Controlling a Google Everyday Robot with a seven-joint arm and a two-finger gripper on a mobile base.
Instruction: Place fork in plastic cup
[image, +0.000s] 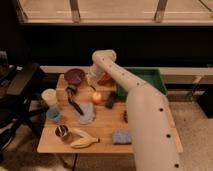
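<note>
My gripper (93, 82) hangs at the end of the white arm over the back middle of the wooden table (150, 130), just above an orange fruit (96, 97) and to the right of a maroon bowl (75, 76). A pale plastic cup (49, 96) stands upright near the left edge, well to the left of the gripper. I cannot make out a thin greyish fork anywhere; it may be hidden at the gripper. A larger black utensil (75, 103) lies between the cup and the fruit.
A green bin (150, 79) sits at the back right. A blue cup (53, 115), a grey-blue cloth (87, 114), a metal can (62, 132), a banana (85, 142), a blue sponge (121, 136) and a black block (111, 100) lie on the table. A dark chair (20, 85) stands at the left.
</note>
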